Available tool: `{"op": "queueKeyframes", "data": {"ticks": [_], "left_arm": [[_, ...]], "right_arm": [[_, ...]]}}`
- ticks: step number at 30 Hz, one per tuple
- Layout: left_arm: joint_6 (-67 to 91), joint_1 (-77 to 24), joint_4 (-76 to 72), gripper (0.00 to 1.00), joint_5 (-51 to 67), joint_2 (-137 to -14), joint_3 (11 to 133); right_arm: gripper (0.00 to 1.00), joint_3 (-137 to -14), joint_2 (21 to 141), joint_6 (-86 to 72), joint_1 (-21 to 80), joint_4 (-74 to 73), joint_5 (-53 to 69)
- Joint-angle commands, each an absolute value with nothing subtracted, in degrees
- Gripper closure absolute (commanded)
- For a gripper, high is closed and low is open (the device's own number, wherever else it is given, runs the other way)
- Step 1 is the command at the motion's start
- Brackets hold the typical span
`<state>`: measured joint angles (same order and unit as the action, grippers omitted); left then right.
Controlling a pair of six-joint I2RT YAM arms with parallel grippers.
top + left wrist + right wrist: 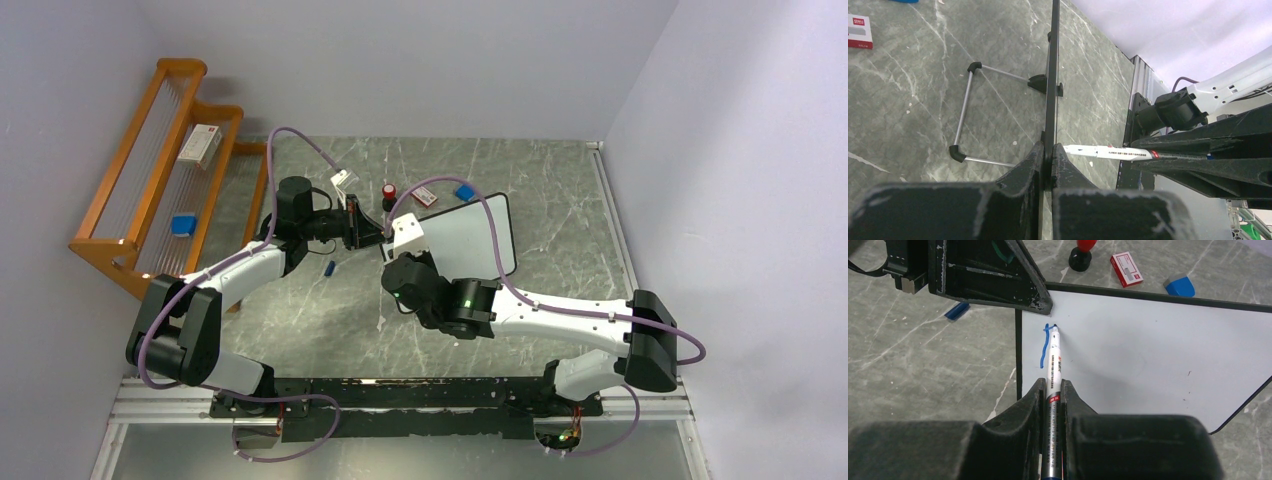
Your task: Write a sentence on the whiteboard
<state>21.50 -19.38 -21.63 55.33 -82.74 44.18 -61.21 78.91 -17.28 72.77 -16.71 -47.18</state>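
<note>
The whiteboard [470, 235] stands propped up on the table, black-framed and glossy white [1148, 350]. My left gripper [372, 232] is shut on its left edge [1048, 150], which shows edge-on in the left wrist view. My right gripper [1052, 385] is shut on a white marker pen [1053, 360], held lengthwise between the fingers. The pen's tip rests on the board near its upper left corner. Of the sentence, a long, near-upright blue stroke [1044, 347] and a short cross stroke at its top, running to the tip, show. The pen [1108, 151] also reaches toward the board face in the left wrist view.
Behind the board lie a red-topped item [388, 190], a red and white box [425, 195] and a blue eraser [465, 191]. A blue cap [328, 268] lies left of the board. A wooden rack [150, 180] stands far left. The board's wire stand [965, 105] juts out behind it.
</note>
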Motion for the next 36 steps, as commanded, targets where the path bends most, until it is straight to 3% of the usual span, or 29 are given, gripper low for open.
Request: {"op": "queueKeyframes", "data": {"ticks": [1, 36], "left_arm": [[21.6, -19.5, -22.4, 0.95, 56.7, -83.2, 44.0], [22.0, -19.5, -22.7, 0.95, 56.4, -83.3, 43.9]], "right_arm": [[1.0, -60.7, 79.0, -18.0, 72.9, -14.5, -49.7], [1.0, -61.6, 80.4, -21.8, 72.8, -20.4, -46.1]]}}
